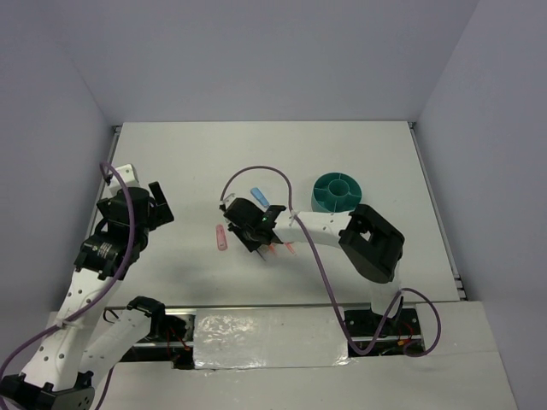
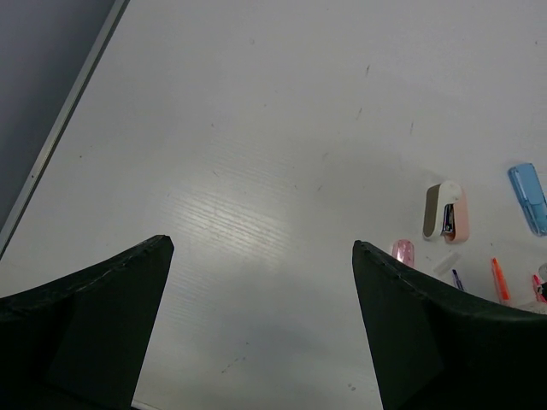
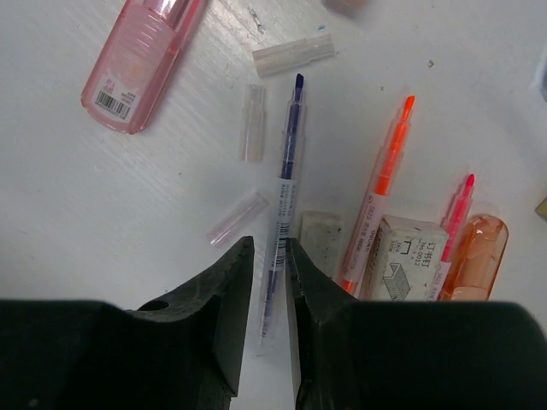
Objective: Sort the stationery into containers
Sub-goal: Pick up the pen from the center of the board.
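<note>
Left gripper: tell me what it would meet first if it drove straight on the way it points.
Probably just the bare white table: the open left gripper aims at an unoccupied stretch of it. The pink-and-white stapler lies at the right of the left wrist view, outside that line.

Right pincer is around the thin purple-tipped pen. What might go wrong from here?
The right pincer is still part open around the purple-tipped pen near its back end, so it may swing or slip on lifting. A clear cap and an eraser lie right beside the pincer and might get dragged along. The long pen may catch on the teal organiser dividers.
</note>
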`<state>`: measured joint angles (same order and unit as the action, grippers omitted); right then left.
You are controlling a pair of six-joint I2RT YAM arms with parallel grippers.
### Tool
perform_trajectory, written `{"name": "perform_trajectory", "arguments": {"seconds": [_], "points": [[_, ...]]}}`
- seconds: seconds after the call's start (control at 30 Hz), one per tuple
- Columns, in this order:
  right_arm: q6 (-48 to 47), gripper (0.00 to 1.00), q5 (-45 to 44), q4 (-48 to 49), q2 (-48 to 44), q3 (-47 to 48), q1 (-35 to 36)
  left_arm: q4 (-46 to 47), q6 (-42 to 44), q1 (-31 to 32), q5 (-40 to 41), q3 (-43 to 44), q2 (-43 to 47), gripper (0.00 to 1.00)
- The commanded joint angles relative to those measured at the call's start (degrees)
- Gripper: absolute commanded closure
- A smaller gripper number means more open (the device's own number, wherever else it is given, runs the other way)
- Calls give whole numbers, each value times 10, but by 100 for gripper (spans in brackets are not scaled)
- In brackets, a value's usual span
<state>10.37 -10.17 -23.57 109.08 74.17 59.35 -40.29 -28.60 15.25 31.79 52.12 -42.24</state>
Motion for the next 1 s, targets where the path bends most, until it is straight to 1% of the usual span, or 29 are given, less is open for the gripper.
{"name": "perform_trajectory", "arguments": {"seconds": [0.0, 0.33, 0.73, 0.87, 0.9, 0.97], "points": [[-14, 70, -8, 5, 4, 27, -4, 21, 12, -2, -6, -3, 8, 1], [-18, 70, 16, 5, 25, 35, -15, 21, 13, -2, -9, -3, 9, 1], [-2, 72, 15, -8, 54, 30, -21, 21, 13, -2, -9, -3, 11, 1], [19, 74, 6, -22, 54, 23, -21, 21, 13, -2, -9, -3, 11, 1], [25, 76, 7, -22, 54, 15, -21, 21, 13, -2, -9, -3, 11, 1], [39, 78, 6, -26, 51, 11, -21, 21, 13, -2, -9, -3, 11, 1]]}}
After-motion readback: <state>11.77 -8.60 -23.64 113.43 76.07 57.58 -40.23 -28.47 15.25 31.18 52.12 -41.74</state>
